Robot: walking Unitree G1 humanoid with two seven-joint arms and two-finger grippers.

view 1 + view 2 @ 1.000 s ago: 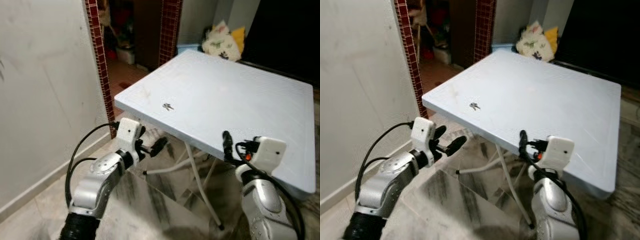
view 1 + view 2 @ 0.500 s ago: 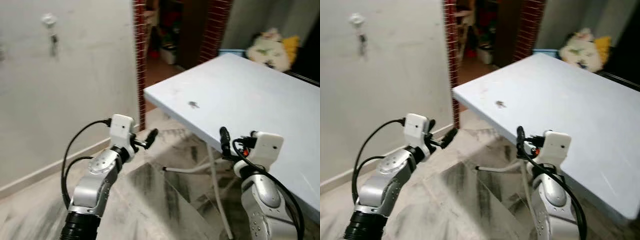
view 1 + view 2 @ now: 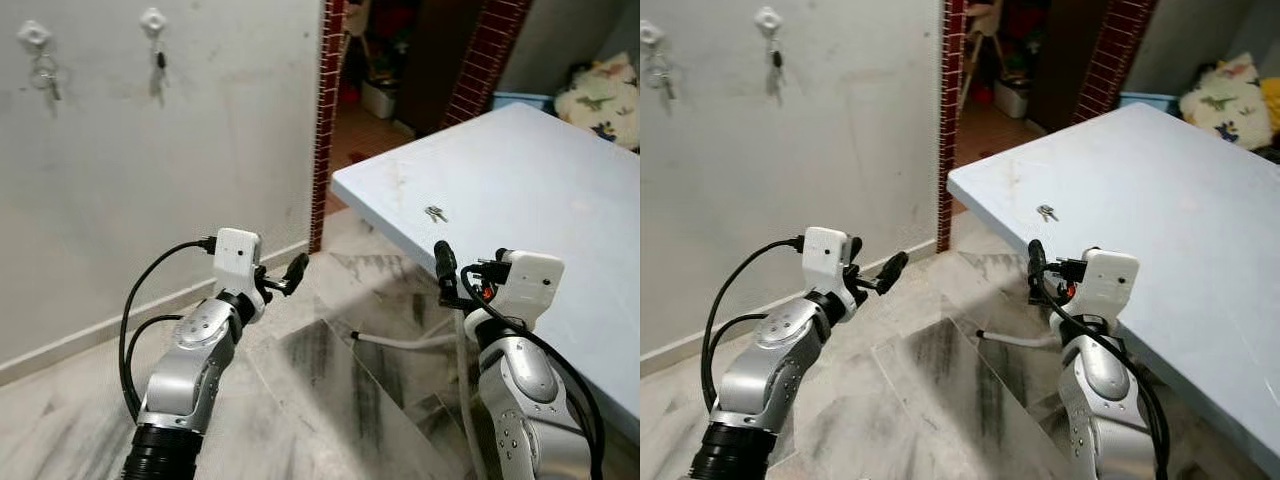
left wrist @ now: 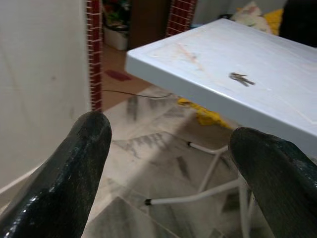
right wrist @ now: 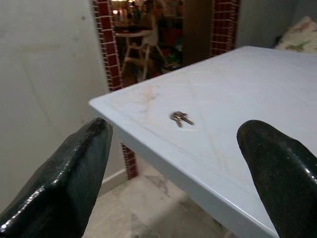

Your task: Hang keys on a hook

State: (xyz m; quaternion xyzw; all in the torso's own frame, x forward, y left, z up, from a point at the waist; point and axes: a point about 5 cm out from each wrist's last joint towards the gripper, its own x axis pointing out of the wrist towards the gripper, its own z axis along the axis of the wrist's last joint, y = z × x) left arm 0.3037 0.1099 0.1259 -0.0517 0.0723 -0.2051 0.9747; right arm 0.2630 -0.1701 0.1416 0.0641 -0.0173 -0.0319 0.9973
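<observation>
A small bunch of keys (image 3: 435, 213) lies on the pale blue table (image 3: 540, 170) close to its near corner. On the white wall to the left are two white hooks (image 3: 33, 35) (image 3: 152, 20), each with something small and dark hanging from it. My left gripper (image 3: 288, 275) is open and empty, held a little above table height between the wall and the table. My right gripper (image 3: 445, 272) is open and empty, just in front of the table's near edge. The keys (image 5: 181, 118) lie ahead of the right gripper, between its fingers in the wrist view.
A red-brick doorway (image 3: 328, 100) opens into a dim, cluttered room beside the table's corner. White table legs (image 3: 400, 340) stand on the marbled floor under the table. Cushions (image 3: 605, 85) lie beyond the table's far side.
The camera has swung left: the table has slid to the right of the picture and the wall hooks have come into view. Both arms keep their pose, grippers still open.
</observation>
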